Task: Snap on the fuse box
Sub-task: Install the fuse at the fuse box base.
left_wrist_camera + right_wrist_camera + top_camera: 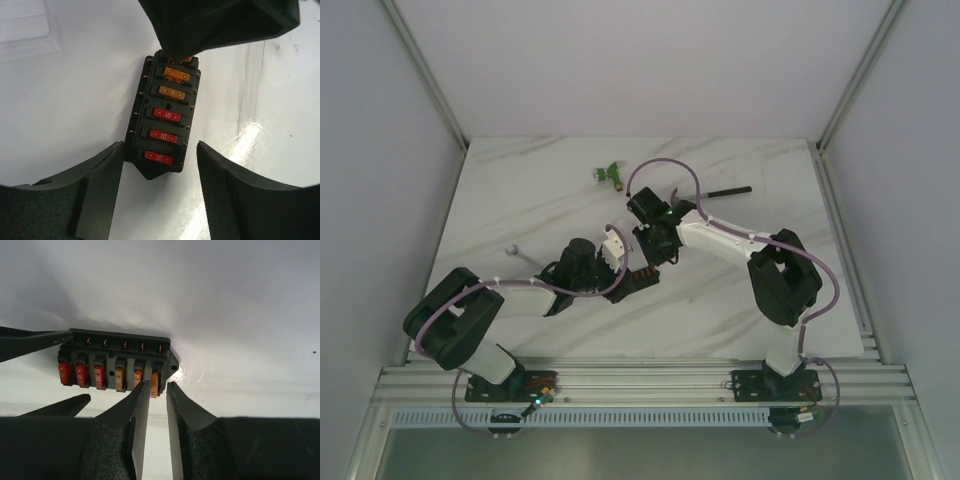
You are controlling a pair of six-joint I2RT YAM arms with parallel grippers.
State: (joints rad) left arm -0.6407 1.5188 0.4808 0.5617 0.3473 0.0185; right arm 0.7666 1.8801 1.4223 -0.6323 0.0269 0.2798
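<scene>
The fuse box is a small black block with three red and several orange fuses, lying flat on the white table. It also shows in the top view and the right wrist view. My left gripper is open and straddles the box's near end, its left finger at the box's corner. My right gripper hangs over the far end, jaws a narrow gap apart around the last orange fuse, which sticks up from its slot. The fuse lies against the left finger, clear of the right one.
A clear plastic lid lies left of the box. A green object and a black-handled tool lie at the back. A small metal piece lies behind the left arm.
</scene>
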